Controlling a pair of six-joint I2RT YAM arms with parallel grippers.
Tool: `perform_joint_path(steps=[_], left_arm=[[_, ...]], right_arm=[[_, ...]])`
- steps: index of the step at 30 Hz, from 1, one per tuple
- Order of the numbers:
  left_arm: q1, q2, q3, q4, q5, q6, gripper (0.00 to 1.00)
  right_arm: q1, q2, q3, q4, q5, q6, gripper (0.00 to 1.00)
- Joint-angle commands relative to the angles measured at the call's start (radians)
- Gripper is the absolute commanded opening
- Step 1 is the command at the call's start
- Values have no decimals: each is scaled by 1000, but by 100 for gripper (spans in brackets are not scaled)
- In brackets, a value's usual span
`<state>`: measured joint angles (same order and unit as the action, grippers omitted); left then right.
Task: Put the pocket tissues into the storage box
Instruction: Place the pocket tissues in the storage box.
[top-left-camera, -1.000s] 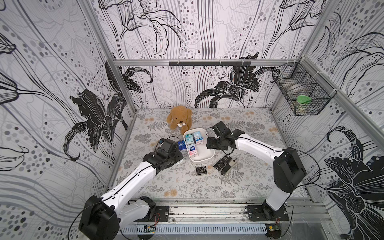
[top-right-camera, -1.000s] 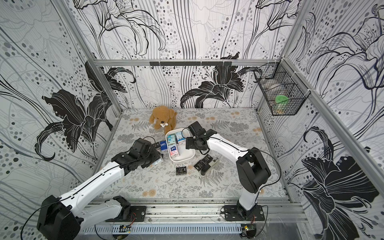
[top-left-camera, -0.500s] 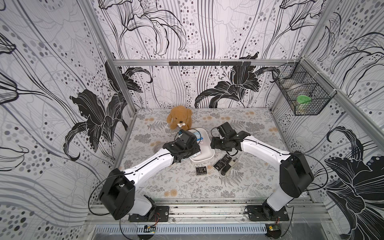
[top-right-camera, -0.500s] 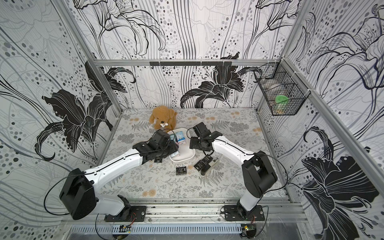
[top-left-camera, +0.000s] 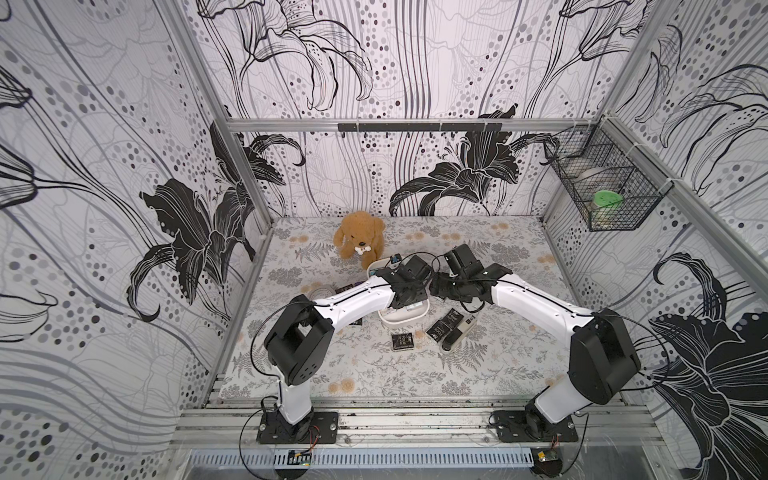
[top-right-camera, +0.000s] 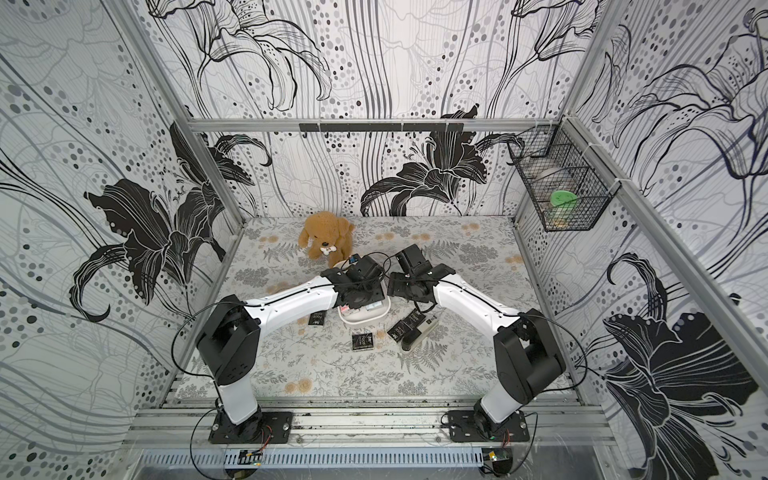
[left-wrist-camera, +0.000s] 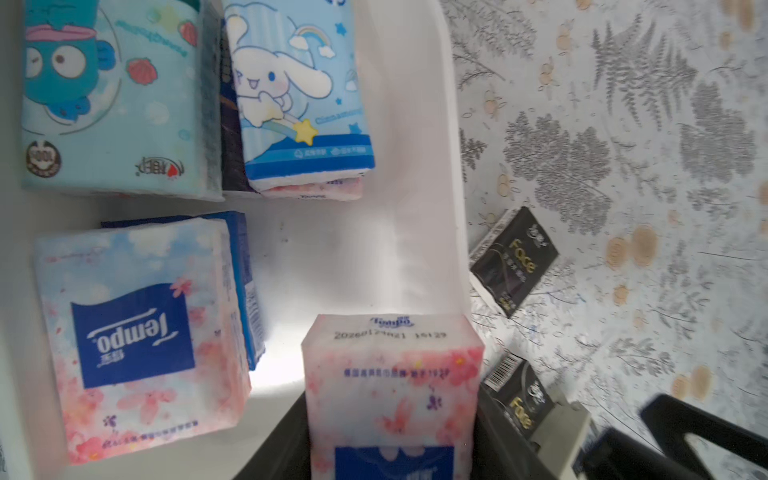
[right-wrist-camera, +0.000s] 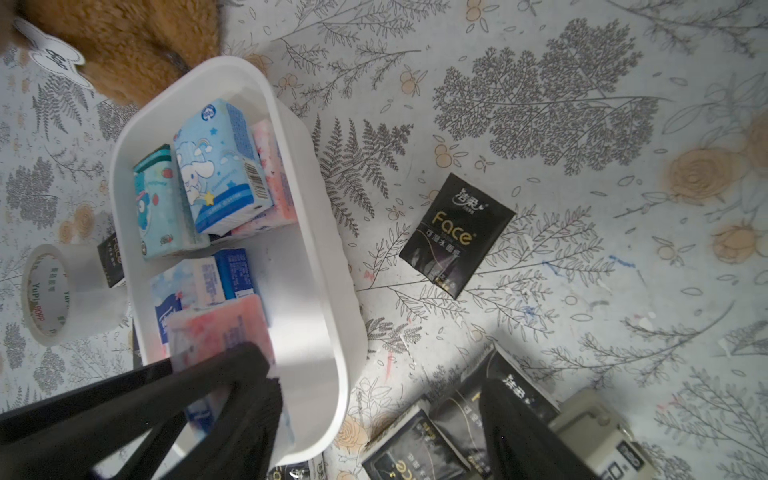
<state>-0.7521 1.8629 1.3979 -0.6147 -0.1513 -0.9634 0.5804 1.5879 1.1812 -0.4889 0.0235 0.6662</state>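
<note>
1. item: pink-white packet (left-wrist-camera: 390, 374), one of the pocket tissues. my left gripper (left-wrist-camera: 390, 434) is clamped on its two long sides.
2. location: it hangs above the storage box (left-wrist-camera: 415, 124), over the bare strip of floor between the flat tempo packet (left-wrist-camera: 137, 332) and the box's long wall.
3. axis: its long axis runs along that wall and points toward the light blue packet (left-wrist-camera: 291, 91) at the box's other end. i judge it fits the strip without a turn.
4. margin: its outer edge sits close to the wall, and i cannot tell whether it clears the rim. a straight drop may catch there, so a small shift toward the box's middle looks safer.
5. my right gripper (top-left-camera: 441, 286): jaws wide, holding nothing. it hangs just beside the box, on the side where the black packets (right-wrist-camera: 457, 235) lie on the table (right-wrist-camera: 582, 124).
6. nearer arm: the left for this drop, the right for the black packets.
</note>
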Motion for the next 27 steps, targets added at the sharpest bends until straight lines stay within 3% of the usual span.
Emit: perform_joint_path(steps=[1,11,17,27], left_arm=[[0,43,53,-49,-77,13,55],[0,133,117,-112,-138,9,58],[-1,133,143,-120,-156,0,66],[2,-56,97,-71,-213,19,69]], right_arm=[[-6,-32,-21,-9,19,-2,81],[-22,-50,-42,-11,23,-10,81],[-26,-31,-13,-21,-12,-45,80],[-23,65,45,31,-161,-98,71]])
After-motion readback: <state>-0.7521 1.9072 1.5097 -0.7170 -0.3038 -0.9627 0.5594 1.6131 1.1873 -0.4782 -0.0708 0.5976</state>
